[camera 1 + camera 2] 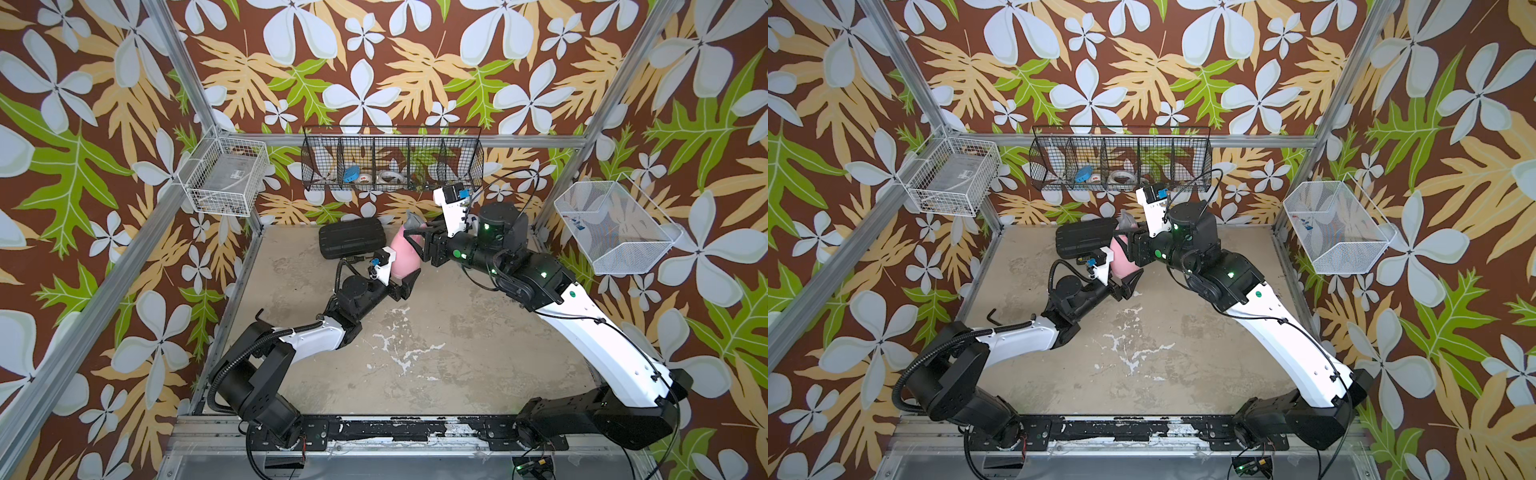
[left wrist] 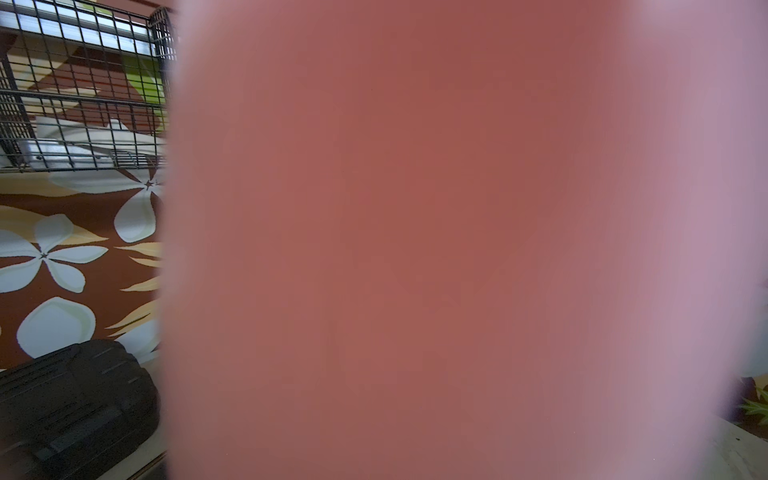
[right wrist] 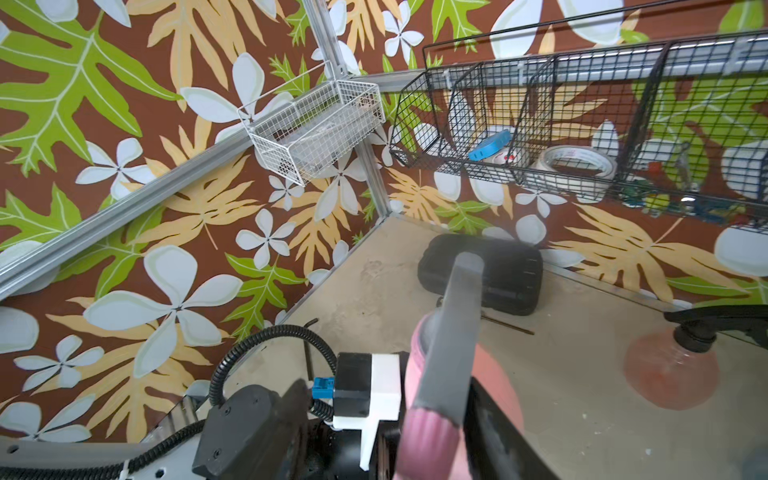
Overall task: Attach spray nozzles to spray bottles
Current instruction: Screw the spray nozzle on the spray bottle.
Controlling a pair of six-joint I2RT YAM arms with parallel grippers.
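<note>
**A:** Pink cone-shaped bottle fills the left wrist view. Who holds it?

**B:** By the black ribbed case, the left gripper has its jaws clamped on the body. The grey-and-pink nozzle sits on the neck. The right gripper flanks that nozzle, but whether its jaws grip it is unclear. Best to steady the bottle, square the collar, then twist.

From above, we face the black wire basket in both top views. Our wrist views, hard against the pink bottle, share that basket.
</note>
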